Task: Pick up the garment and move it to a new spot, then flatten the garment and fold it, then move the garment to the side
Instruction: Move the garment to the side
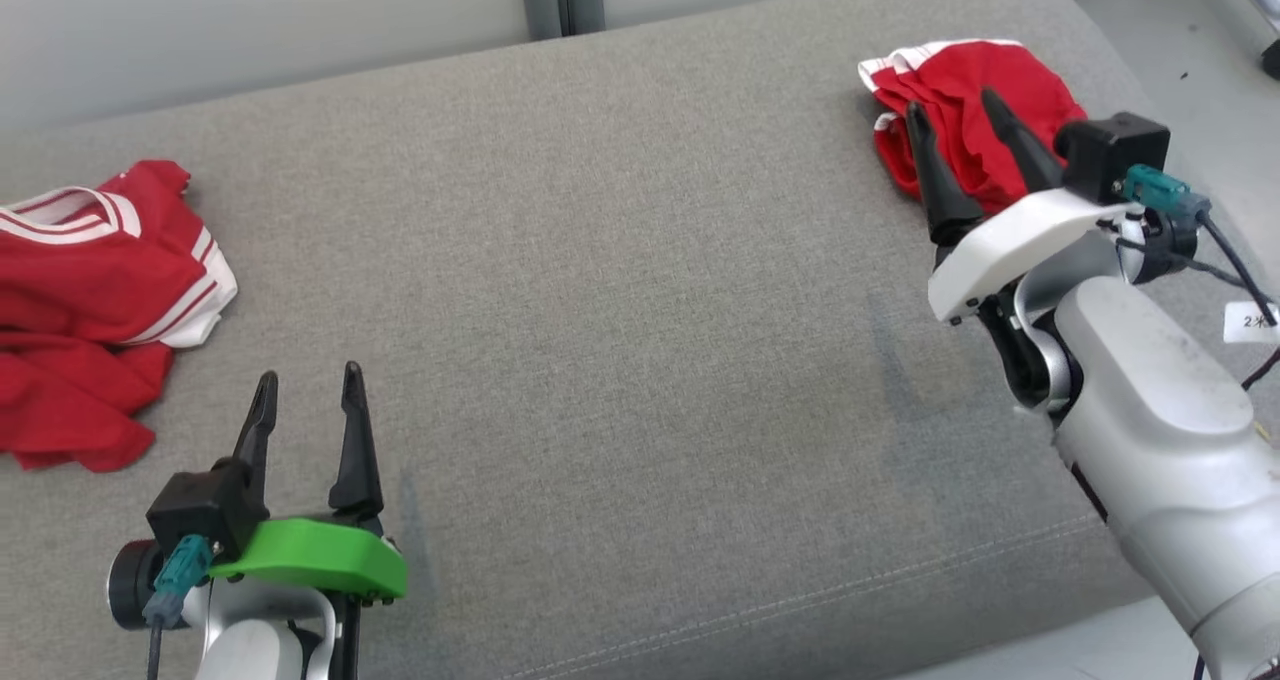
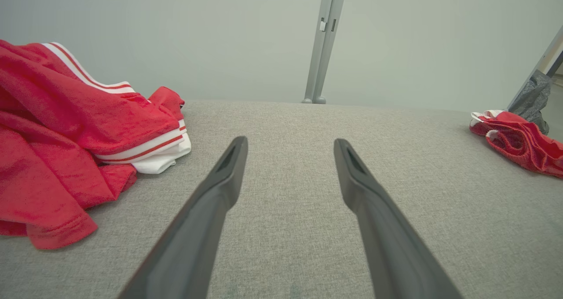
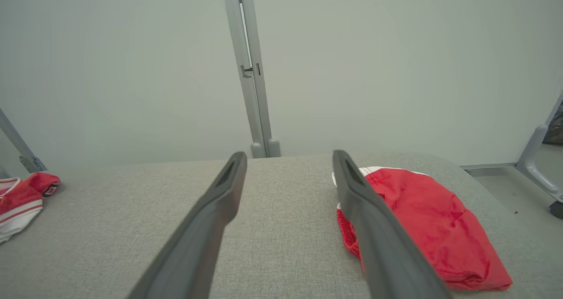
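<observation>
Far left, a crumpled red garment (image 1: pixel 90 300) w/ white-striped trim lies bunched on the grey cushion (image 1: pixel 620 310); just right of it is the left gripper (image 1: pixel 310 370), fingers spread wide, nothing btwn them. Far right, a smaller red garment (image 1: pixel 1000 70) w/ white edging lies compactly folded — the right gripper (image 1: pixel 951 100) is at its near-left side, wide apart & empty, contact unclear. A white tag (image 1: pixel 1250 322) on the right arm's cable reads "2" — rest illegible.

You are looking at soft, even, bright light across all views, the left gripper (image 1: pixel 310 372) casting just a faint shadow onto the grey cushion (image 1: pixel 640 310), while the wrist views are bending straight lines at their edges (the nearest fingers (image 2: pixel 198 246) are blurring slightly).
</observation>
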Controlling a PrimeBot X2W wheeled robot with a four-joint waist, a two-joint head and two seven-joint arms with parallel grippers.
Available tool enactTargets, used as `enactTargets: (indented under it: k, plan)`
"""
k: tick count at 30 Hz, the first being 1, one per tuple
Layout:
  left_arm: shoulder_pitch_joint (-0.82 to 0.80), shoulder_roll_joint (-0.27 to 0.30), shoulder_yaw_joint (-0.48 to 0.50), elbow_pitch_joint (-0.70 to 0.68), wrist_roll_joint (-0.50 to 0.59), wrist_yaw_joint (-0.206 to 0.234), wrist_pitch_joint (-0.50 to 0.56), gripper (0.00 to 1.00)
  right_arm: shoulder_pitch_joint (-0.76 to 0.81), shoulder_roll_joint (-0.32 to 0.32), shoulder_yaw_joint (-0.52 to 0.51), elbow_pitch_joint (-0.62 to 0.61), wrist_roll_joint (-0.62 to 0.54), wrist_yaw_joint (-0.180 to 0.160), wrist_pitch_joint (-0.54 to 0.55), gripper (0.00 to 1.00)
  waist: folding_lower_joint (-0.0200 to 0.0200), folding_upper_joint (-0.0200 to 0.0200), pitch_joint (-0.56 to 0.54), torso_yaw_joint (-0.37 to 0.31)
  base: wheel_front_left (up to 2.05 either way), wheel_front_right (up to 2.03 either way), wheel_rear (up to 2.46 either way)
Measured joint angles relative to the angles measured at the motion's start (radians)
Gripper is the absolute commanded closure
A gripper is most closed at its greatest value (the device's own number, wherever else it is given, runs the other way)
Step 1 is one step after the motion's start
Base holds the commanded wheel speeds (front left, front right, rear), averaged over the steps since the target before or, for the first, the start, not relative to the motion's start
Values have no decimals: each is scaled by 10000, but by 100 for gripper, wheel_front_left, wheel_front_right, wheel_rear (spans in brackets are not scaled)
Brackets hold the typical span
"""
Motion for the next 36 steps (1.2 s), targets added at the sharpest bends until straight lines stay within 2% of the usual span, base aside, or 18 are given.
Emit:
enactTargets:
  k: [10, 19, 36]
  plan:
    - [948, -29, 539, -102, 6, 150, -2, 0, 1666, 198, -642, -1384, -637, -502, 0, 0, 0, 0, -1088, 163, 0, 0, 0]
    - [1438, -40, 926, -539, 77, 176, -29, 0, 3077, 387, -886, -2295, -1183, -593, 2, 0, 0, 0, -1408, 174, 0, 0, 0]
    - [2106, -61, 949, -949, 357, 205, -29, 0, 4789, 579, -1553, -3289, -1586, -673, 2, 0, 0, 0, -1503, 21, 0, 0, 0]
